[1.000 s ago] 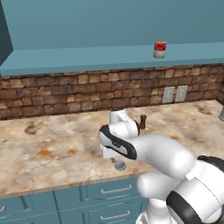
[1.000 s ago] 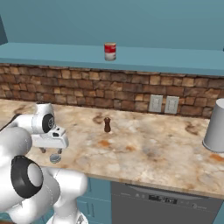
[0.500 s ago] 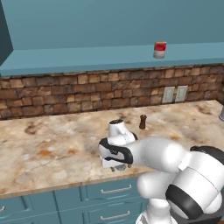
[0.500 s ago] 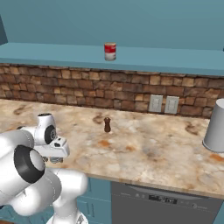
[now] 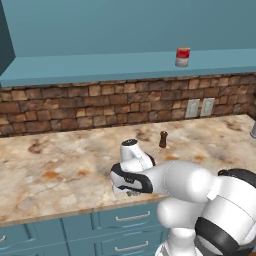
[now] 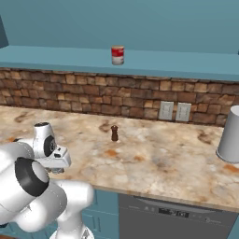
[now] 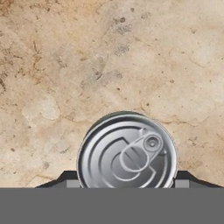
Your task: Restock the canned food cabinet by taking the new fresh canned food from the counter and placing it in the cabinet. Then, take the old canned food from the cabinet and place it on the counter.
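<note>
Simulated kitchen: beige marble-patterned counter (image 5: 60,170) with rust-brown veins, brown brick backsplash behind, teal drawers (image 5: 120,222) with silver handles below the front edge. Above the bricks, the long flat teal shelf floor of the cabinet (image 5: 100,65).

On that shelf, toward its right in the left base view — the old canned food (image 5: 183,57), upright, red-and-white label, standing alone; same can (image 6: 117,55) seen left of centre from the right base view. Down on the counter, a slim dark pepper mill (image 5: 163,139) near the backsplash side, well apart from the arm. At the far right of the counter in the right base view, a pale grey cylindrical container (image 6: 230,135). Two white wall outlets (image 6: 173,111) set in the bricks.

Arm bent low over the counter's front portion, hand pointing straight down. In the hand view, the new fresh canned food (image 7: 127,152) — flat silver tin, pull-ring lid up — lying on the marble directly under the gripper (image 7: 127,186), one dark fingertip (image 7: 70,178) at each side of its rim. Spread wide enough to straddle the tin; contact with the rim not discernible, tin not lifted.
</note>
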